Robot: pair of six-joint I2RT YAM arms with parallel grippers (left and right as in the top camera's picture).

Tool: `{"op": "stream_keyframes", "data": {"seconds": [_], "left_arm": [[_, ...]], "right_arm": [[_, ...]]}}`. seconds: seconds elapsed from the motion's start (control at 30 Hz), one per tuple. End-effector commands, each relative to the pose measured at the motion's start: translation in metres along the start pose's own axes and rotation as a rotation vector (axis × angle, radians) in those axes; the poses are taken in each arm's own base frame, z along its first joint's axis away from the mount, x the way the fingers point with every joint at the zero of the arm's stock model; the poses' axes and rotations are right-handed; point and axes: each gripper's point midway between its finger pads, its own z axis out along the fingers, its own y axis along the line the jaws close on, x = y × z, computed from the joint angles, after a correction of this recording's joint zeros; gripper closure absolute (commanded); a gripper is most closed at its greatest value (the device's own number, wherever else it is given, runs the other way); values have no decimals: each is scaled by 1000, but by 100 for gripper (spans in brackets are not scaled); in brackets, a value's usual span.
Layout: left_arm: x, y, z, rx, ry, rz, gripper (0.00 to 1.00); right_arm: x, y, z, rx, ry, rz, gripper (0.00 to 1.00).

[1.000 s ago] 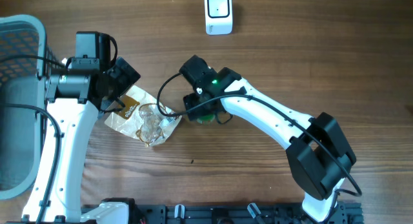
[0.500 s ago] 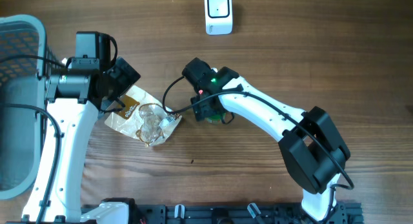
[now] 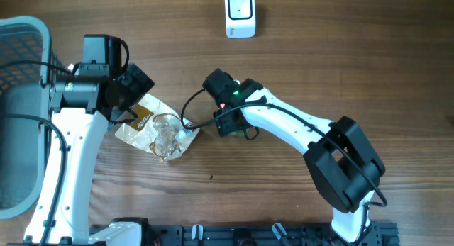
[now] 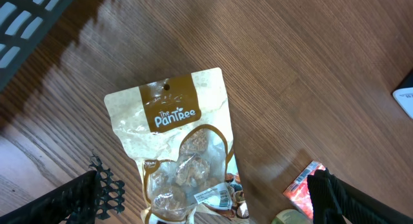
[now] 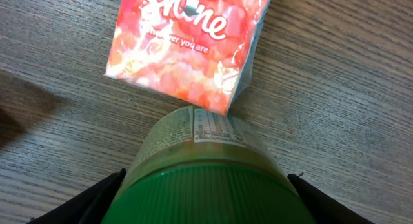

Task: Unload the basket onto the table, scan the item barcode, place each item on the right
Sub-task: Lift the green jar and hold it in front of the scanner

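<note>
Just off the clear-windowed end of the snack pouch (image 3: 157, 129), on the right arm's side of it, the green-lidded jar (image 5: 205, 137) appears to stand upright. In the overhead view it is hidden beneath the right gripper (image 3: 228, 124). Seen from the right wrist, the jar's long axis runs straight away from the lens. Its ribbed green lid (image 5: 210, 195) points up at the camera and its pale labelled body drops away toward the table (image 3: 355, 69). A panel of small print on that body faces the red pack (image 5: 193, 37), whose lower corner meets the jar's far side; whether they touch cannot be told. The right gripper's two fingers (image 5: 103, 195) are spread wide, one on each side of the lid and close against its rim, but the pictures do not settle whether they press on it. The pouch lies flat, its long axis slanting from the brown header, tucked under the left gripper (image 3: 133, 98) in the overhead view, to the window end nearest the jar. A white barcode sticker (image 4: 211, 195) faces up at that window end. The left gripper hangs over the pouch with its fingers (image 4: 84, 195) spread fully apart, holding nothing. The white scanner (image 3: 240, 13) sits well apart from the pouch, up by the table's far edge on the right arm's side.
</note>
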Motion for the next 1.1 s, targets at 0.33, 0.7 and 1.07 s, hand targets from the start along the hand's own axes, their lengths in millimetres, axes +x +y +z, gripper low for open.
{"op": "stream_keyframes", "data": {"seconds": [0.33, 0.7, 1.07], "left_arm": [[-2, 1, 0, -3, -3, 11, 0], [-2, 1, 0, -4, -2, 11, 0], [-2, 1, 0, -3, -3, 11, 0]], "right_arm": [[-10, -41, -3, -49, 72, 126, 14], [-1, -33, -9, -79, 150, 514, 12], [8, -45, -1, -2, 153, 678, 25]]}}
